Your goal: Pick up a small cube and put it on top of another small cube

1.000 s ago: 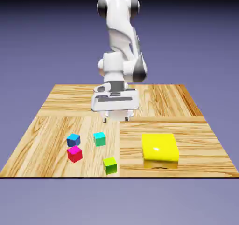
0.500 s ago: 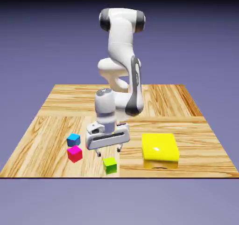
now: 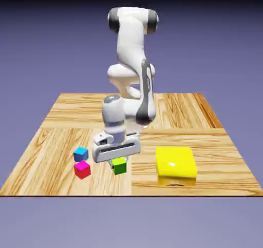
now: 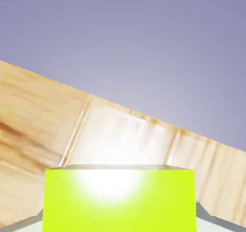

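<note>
- Leftmost on the wooden table (image 3: 56,139), exterior view: a blue cube (image 3: 80,153) with a magenta cube (image 3: 82,169) just in front of it, nearly touching.
- Next to the right: the gripper (image 3: 117,162), at the end of the white arm (image 3: 131,72), pointing down at the table, its bar slightly tilted.
- Lime-green cube (image 3: 119,165) sits directly under the gripper bar, between the fingers; gripper clenched on it. Whether the cube rests on the wood or is just clear of it, cannot tell.
- Hand view: lime-green cube (image 4: 120,200) fills the lower frame, grey fingertips (image 4: 211,216) showing at its sides.
- Teal cube: not visible in either view.
- Far right: big flat yellow block (image 3: 176,163), well apart from the gripper.
</note>
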### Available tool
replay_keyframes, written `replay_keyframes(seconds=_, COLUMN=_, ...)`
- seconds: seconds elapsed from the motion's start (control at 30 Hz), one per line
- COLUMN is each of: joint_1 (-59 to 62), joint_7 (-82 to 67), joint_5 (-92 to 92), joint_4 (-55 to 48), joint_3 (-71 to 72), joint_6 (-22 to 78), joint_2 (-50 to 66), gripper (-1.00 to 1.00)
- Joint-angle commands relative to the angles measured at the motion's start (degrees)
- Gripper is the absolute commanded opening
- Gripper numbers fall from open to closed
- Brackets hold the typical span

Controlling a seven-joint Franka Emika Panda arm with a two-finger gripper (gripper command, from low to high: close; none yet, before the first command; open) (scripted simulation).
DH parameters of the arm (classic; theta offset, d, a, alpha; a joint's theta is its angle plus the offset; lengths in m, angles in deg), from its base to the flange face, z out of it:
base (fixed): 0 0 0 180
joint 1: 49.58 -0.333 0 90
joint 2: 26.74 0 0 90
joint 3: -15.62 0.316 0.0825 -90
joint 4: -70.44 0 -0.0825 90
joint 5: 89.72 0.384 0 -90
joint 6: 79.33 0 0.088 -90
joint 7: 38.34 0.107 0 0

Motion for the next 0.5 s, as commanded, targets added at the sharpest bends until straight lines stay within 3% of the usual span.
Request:
replay_keyframes(seconds=0.0, joint_1=1.8, joint_7=-1.9, joint_5=-0.6, joint_4=1.8, joint_3=0.6, joint_6=0.5, joint_2=-2.1, gripper=-1.0)
replay_keyframes(seconds=0.47, joint_1=24.4, joint_7=-26.7, joint_5=-8.0, joint_4=24.7, joint_3=8.3, joint_6=8.3, joint_2=-29.3, gripper=-1.0)
